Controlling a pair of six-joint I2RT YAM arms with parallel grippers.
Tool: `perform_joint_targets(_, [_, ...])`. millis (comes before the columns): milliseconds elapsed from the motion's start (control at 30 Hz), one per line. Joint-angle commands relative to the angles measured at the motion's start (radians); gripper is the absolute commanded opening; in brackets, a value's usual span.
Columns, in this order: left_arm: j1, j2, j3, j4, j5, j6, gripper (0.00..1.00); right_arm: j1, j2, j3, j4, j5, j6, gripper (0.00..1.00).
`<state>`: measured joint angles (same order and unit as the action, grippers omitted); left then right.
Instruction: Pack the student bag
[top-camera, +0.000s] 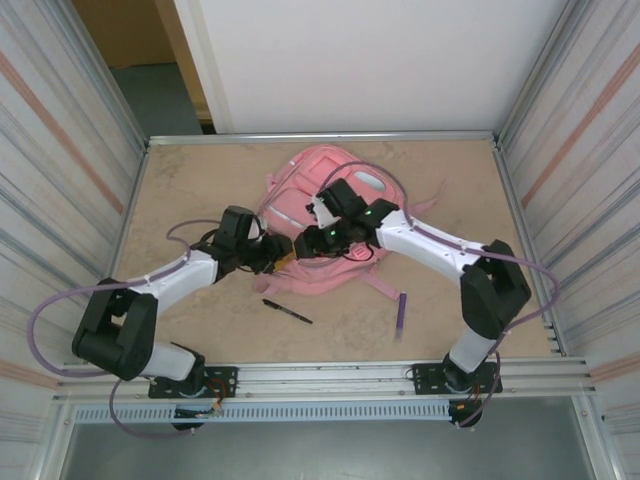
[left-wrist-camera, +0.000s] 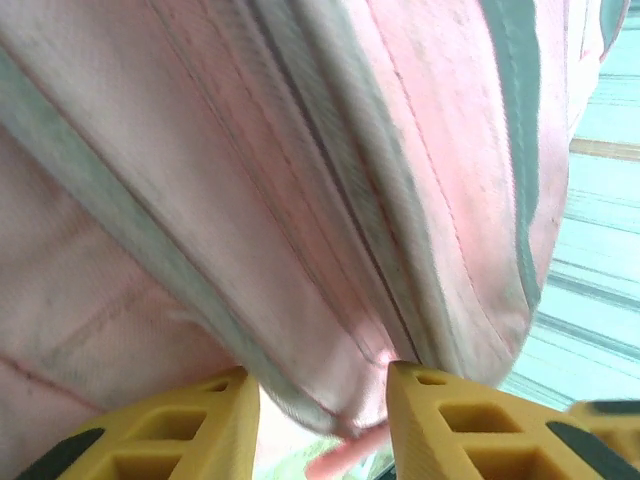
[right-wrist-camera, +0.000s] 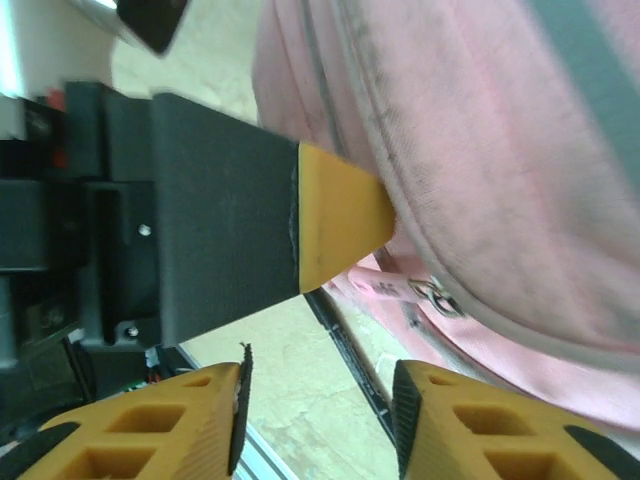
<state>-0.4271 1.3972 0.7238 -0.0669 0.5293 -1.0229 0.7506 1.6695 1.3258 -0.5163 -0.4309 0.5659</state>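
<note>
Where we see the student bag (top-camera: 300, 182): it lies flat near the middle of the surface (top-camera: 190, 190), a bit toward the far side.
Bag shape: big and puffy, round at the far end, with curved seams and a pale patch on top.
Bag cloth: up close we see soft pink woven cloth with folds, thin stitch lines, a dark line that may be a zip, and pale grey-green bands.
Strap (top-camera: 383, 287): a flat pink band that sticks out from the bag's near-right side and lies on the surface.
Left hand (left-wrist-camera: 320, 395): it is at the bag's near-left edge. Its two fingers are a little apart, and a hanging fold of cloth dips into the gap. One tip touches the cloth, but we do not see the fold pinched.
Right hand (right-wrist-camera: 318, 390): its fingers are a little apart too. Bare surface and a thin dark line show through the gap, so it holds nothing. It sits just beside the bag's edge, close to the left hand.
Fingers (right-wrist-camera: 180, 430): yellow and blocky, with square hollows and dark ends.
Small loop (right-wrist-camera: 436, 297): a shiny little ring on a pink tab under the bag's edge.
Black pen (top-camera: 287, 311): thin and straight, on the surface near the bag, not touching it.
Purple stick (top-camera: 401, 312): slim and straight, by the strap's end. We cannot tell if they touch.
Surface look: flat, tan and speckled, like pressed board.
Side walls (top-camera: 60, 150): ridged, with long straight stripes.
</note>
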Motion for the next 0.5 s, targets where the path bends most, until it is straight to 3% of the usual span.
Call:
perform_joint_targets(0, [0.007,-0.054,0.053,-0.170,0.029,0.136,0.38,-0.069,-0.112,-0.013,-0.089,0.048,-0.090,0.46])
perform_joint_targets(200, [0.007,-0.091,0.099,-0.278,0.049,0.282,0.38,-0.146,-0.298,-0.118,-0.053,0.221,-0.103,0.51])
perform_joint_targets(467, [-0.005,-0.040,0.207,-0.414,0.093,0.411,0.38,-0.163,-0.339,-0.156,-0.001,0.243,-0.118,0.51])
